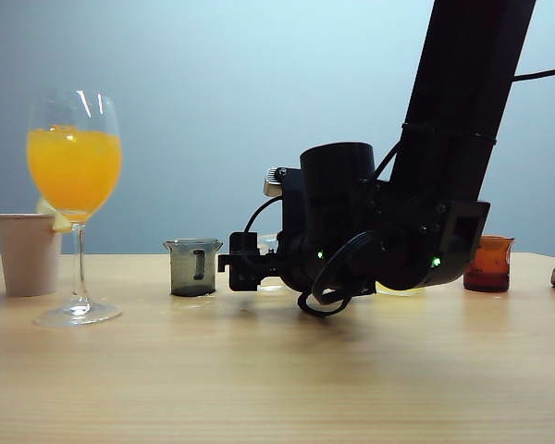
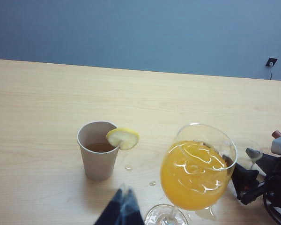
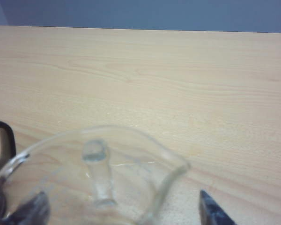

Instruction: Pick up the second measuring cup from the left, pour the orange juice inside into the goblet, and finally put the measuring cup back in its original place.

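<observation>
Orange juice point(image 1: 74, 171) fills the goblet point(image 1: 74, 185) as the right pincer point(image 3: 122, 206), released, straddles the empty measuring cup point(image 3: 98, 178) on the bench point(image 1: 277, 370); the left pincer is shut on nothing.

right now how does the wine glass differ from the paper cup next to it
The wine glass is clear, stemmed and much taller; the paper cup is beige, opaque and short. The wine glass holds bright orange juice filling most of its bowl; the paper cup holds a little brownish liquid and carries a lemon slice on its rim. Both stand upright on the table.
</observation>
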Available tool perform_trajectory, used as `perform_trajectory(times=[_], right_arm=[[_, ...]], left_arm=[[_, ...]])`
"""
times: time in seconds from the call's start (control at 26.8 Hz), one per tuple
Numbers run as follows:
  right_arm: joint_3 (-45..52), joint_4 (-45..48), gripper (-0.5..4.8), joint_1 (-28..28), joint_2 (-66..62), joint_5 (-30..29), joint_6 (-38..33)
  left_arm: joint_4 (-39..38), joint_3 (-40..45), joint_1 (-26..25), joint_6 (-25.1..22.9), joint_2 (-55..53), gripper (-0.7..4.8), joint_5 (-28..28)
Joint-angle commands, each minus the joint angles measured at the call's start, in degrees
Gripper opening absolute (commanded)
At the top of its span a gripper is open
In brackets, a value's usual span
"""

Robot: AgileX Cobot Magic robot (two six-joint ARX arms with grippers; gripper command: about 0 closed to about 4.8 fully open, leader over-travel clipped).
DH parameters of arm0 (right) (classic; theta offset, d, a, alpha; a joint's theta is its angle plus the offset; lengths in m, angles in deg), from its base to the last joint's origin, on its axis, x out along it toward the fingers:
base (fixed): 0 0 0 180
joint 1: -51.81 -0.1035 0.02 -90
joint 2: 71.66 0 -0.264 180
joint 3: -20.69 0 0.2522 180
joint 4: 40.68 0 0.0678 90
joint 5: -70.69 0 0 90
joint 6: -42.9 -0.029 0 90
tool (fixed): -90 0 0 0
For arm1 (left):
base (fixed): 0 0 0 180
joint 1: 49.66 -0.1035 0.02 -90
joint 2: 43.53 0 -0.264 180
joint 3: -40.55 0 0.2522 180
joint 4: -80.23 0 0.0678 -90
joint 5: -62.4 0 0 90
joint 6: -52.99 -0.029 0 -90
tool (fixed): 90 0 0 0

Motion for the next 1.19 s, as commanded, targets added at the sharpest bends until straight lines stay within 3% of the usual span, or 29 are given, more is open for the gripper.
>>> perform_trajectory(times=[0.04, 0.67, 0.75, 0.86, 1.19], right_arm=[[-0.2, 0.5, 4.05, -0.1, 0.1, -0.3, 0.0], [3.4, 0.6, 3.95, -0.5, 2.3, -1.6, 0.0], [5.2, 0.6, 3.60, -0.5, 3.6, -1.3, 0.0], [8.8, 0.7, 2.46, -0.5, 6.1, -1.4, -0.1], [14.9, 3.0, 1.72, -1.1, 9.7, -1.8, -0.7]], left_arm=[[0.6, 0.0, 0.0, 0.0, 0.0, -0.04, -0.3], [0.6, 0.0, 0.0, 0.0, 0.0, -0.04, -0.3], [0.6, 0.0, 0.0, 0.0, 0.0, -0.04, -0.3], [0.6, 0.0, 0.0, 0.0, 0.0, -0.04, -0.3], [0.6, 0.0, 0.0, 0.0, 0.0, -0.04, -0.3]])
